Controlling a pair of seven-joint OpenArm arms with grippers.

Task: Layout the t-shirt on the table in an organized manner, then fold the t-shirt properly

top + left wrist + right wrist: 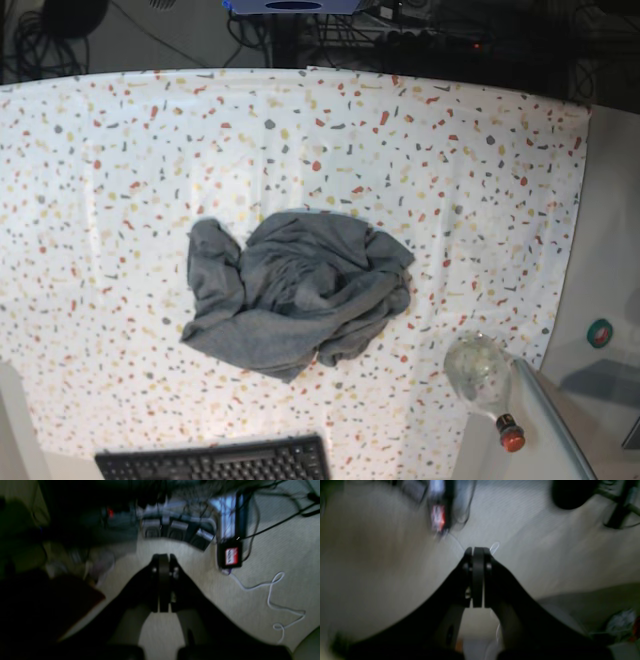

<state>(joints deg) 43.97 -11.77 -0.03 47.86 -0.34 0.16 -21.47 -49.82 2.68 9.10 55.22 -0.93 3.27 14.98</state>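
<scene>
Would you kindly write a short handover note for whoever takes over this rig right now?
Left end effector: shut, empty, up over the floor, away from the table.
Right end effector: shut, empty, also pointing at the floor; neither arm shows in the base view.
The t-shirt lies crumpled in a heap near the middle of the table, sleeves and hem not distinguishable.
A clear bottle with a red cap lies at the table's near corner, and a keyboard sits at the near edge.
Done: nothing visible yet.
Left: spread the t-shirt flat, then fold it.
</scene>
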